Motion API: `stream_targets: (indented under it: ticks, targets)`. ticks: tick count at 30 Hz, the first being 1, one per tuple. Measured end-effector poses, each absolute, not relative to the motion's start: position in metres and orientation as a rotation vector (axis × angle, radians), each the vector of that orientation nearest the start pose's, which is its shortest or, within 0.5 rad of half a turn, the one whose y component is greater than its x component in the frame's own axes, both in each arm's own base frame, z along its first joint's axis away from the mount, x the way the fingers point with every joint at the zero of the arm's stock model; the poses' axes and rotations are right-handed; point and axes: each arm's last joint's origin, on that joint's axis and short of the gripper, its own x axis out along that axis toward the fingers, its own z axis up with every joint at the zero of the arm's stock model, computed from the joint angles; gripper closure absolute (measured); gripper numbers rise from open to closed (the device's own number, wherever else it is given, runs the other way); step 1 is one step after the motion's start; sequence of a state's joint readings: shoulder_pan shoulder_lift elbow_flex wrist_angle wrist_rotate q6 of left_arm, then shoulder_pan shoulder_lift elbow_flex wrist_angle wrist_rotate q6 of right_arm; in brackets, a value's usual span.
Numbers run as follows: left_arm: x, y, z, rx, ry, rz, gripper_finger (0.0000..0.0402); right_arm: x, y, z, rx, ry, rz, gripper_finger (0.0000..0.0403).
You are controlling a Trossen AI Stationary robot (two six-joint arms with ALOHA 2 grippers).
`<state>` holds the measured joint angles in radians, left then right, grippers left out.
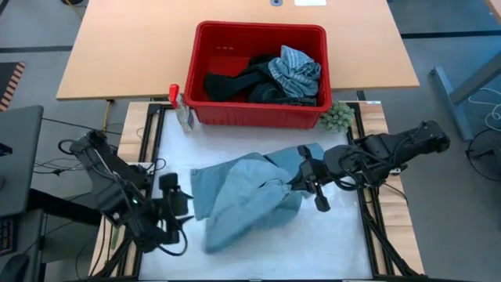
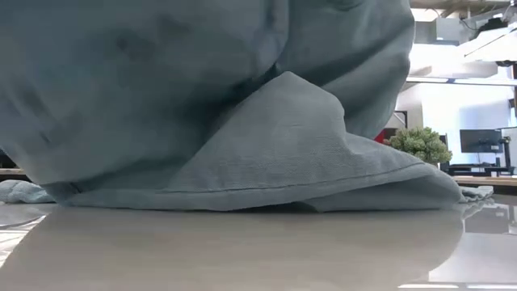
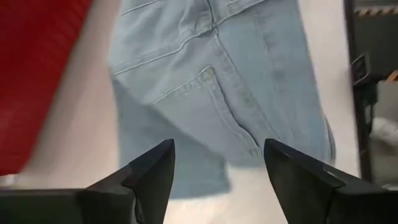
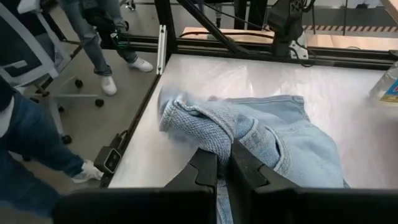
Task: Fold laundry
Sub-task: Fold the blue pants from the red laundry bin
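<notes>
I see light blue garment bunched mid-table, just in front of red basket holding remaining laundry. Right gripper pinches fabric fold, lifting edge, probably to carry fold across. Left gripper apart from cloth, fingers spread, empty.

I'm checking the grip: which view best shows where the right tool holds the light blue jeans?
The right wrist view: the right tool is shut on a bunched fold of the light blue jeans. The high view shows the hold from farther off, the low view only cloth, and the left wrist view only the seams and pocket.
</notes>
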<state>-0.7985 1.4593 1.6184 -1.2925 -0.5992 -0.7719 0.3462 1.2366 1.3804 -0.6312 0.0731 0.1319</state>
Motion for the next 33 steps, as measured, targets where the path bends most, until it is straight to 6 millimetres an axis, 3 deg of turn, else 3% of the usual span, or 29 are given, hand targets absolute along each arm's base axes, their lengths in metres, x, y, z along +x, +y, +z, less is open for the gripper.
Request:
stream_targets:
  ticks: [4, 8, 15, 20, 24, 30, 33]
  targets:
    - [0.216, -0.184, 0.366, -0.058, 0.751, 0.167, 0.0165, 0.239, 0.083, 0.402, 0.044, 0.497, 0.227, 0.0365]
    - [0.232, -0.180, 0.349, -0.073, 0.702, 0.173, 0.0165, 0.241, 0.080, 0.401, 0.055, 0.504, 0.210, 0.0365]
    - [0.236, -0.159, 0.335, -0.096, 0.549, 0.164, 0.0165, 0.250, 0.082, 0.383, 0.060, 0.639, 0.222, 0.0365]
    - [0.257, -0.114, 0.357, -0.233, 0.288, 0.076, 0.0165, 0.269, 0.089, 0.366, 0.058, 0.700, 0.245, 0.0365]
    - [0.281, -0.090, 0.359, -0.232, 0.219, -0.038, 0.0165, 0.290, 0.093, 0.353, 0.056, 0.695, 0.244, 0.0365]
    - [0.306, -0.087, 0.368, 0.020, 0.174, -0.248, 0.0165, 0.313, 0.096, 0.342, 0.070, 0.650, 0.315, 0.0365]
    - [0.317, -0.090, 0.373, 0.138, 0.194, -0.311, 0.0165, 0.316, 0.095, 0.343, 0.082, 0.636, 0.330, 0.0365]
